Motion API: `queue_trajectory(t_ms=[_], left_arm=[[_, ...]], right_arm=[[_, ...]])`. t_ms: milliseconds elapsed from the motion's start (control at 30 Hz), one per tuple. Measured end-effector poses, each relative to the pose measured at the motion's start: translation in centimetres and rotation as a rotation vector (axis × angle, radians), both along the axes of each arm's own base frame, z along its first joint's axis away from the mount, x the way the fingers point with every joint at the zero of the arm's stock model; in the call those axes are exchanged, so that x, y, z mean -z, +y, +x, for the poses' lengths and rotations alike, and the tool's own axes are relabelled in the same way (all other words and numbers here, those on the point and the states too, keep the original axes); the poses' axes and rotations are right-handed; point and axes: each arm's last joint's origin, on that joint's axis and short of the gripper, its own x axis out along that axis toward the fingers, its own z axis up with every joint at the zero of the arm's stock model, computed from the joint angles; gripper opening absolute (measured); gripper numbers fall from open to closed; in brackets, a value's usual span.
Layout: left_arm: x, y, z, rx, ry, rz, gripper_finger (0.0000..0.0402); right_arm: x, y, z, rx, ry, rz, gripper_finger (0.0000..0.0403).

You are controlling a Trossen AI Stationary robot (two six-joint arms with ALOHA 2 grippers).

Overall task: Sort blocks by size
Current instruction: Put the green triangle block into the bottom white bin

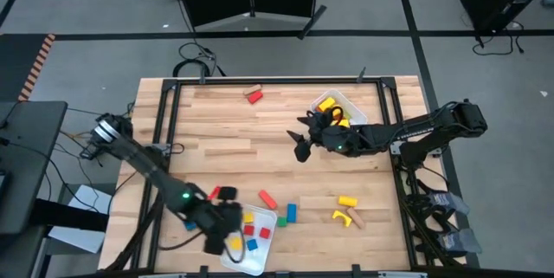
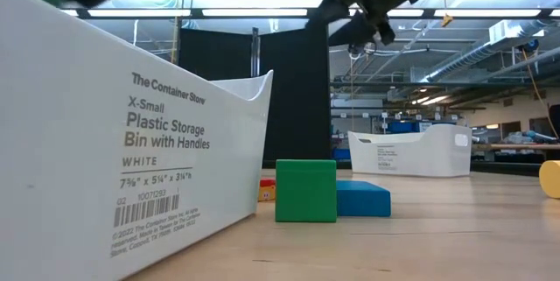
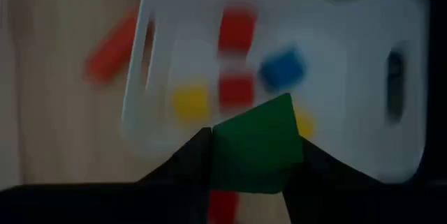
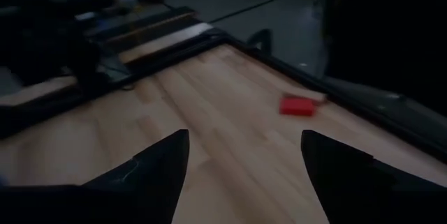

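My left gripper [image 3: 255, 139] is shut on a green block [image 3: 257, 140] above the near white tray [image 1: 264, 256], which holds red, yellow and blue small blocks [image 3: 236, 88]. In the high view this gripper [image 1: 218, 236] stands over the tray's left end, and the arm hides the green block. My right gripper [image 4: 244, 135] is open and empty. It hangs above the bare table [image 1: 303, 145], left of the far white tray [image 1: 357, 105], which holds yellow blocks [image 1: 326, 104]. My left gripper pinches the green block by two opposite sides [image 3: 222, 147] between its two fingers. The fingers point down from above. The block hangs clear over the near tray and its blocks.
Loose on the table lie a red bar [image 1: 267, 198], a green cube [image 1: 282, 220], a blue block [image 1: 292, 211], yellow pieces [image 1: 346, 201] and a tan bar [image 1: 357, 221] near the front. A red block [image 1: 254, 97] lies at the far edge. The table's middle is bare wood.
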Motion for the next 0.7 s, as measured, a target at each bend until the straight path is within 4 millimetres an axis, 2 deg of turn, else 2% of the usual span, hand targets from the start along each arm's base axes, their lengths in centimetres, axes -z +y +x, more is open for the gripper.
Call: queue_trajectory(t_ms=[133, 267, 400, 533, 700], left_arm=[[0.4, -0.4, 2.8, 0.049, -0.041, 0.036, 0.0134], [2.1, -1.1, 4.8, 0.081, -0.007, 0.054, 0.0134], [4.3, -1.8, 5.8, 0.094, 0.063, 0.052, 0.0137], [5.4, -2.1, 6.3, 0.077, 0.091, 0.054, 0.0208], [4.8, -2.5, 6.5, 0.059, 0.042, 0.016, 0.0314]], right_arm=[[-0.1, 1.1, 0.1, -0.119, -0.012, 0.041, 0.0287], [0.0, 3.5, -0.1, -0.261, 0.013, 0.029, 0.0290], [0.0, 6.1, -0.6, -0.359, 0.028, 0.001, 0.0296], [0.3, 8.7, -1.6, -0.450, 0.065, -0.011, 0.0308], [0.4, 11.2, -2.7, -0.503, 0.069, -0.014, 0.0321]])
